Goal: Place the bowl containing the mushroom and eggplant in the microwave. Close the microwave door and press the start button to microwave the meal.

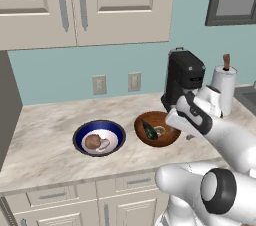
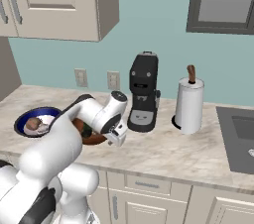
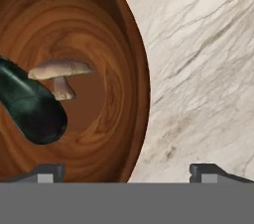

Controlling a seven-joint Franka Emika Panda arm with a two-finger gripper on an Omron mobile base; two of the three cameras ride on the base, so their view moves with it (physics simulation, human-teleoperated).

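The reddish-brown wooden bowl [image 1: 157,129] stands on the counter, mostly hidden behind my arm in the right base view [image 2: 94,139]. Inside it lie the dark glossy eggplant [image 3: 30,104] and the small pale mushroom [image 3: 60,75], touching each other. My gripper [image 3: 128,173] hovers just over the bowl's right rim [image 3: 141,94], open, with one fingertip [image 3: 47,172] above the bowl's inside and the other above bare counter. It holds nothing. In the left base view the gripper [image 1: 175,129] sits at the bowl's right edge. The microwave and its door are out of view.
A blue-rimmed bowl [image 1: 99,137] with brownish lumps sits left of the wooden one. Behind stand a black coffee machine [image 1: 184,77] and a paper towel roll [image 2: 189,104]. A sink [image 2: 240,139] lies at the far right. A tall grey panel [image 1: 7,110] bounds the counter's left end.
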